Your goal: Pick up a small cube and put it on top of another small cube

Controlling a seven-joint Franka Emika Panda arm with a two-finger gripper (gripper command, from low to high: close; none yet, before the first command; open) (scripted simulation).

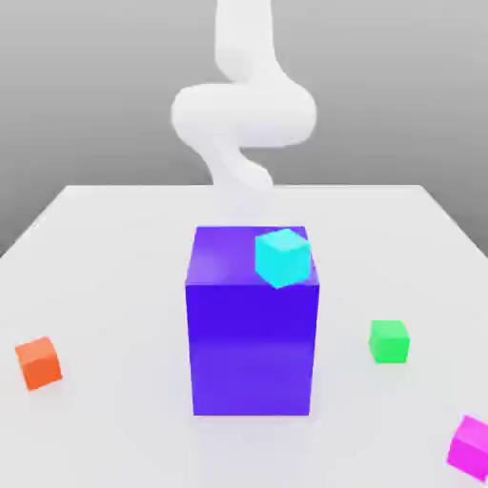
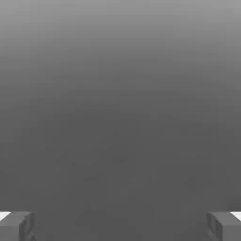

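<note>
End effector [image 2: 120, 226] spread wide, nothing between fingers. Small glossy magenta cube [image 1: 470, 446] at tabletop [image 1: 114, 286] near corner, exterior view's right, untouched.

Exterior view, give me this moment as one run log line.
end effector: open, empty | small glossy magenta cube: on white table, untouched | cyan cube: atop big blue-purple block | stacking: not started
</note>
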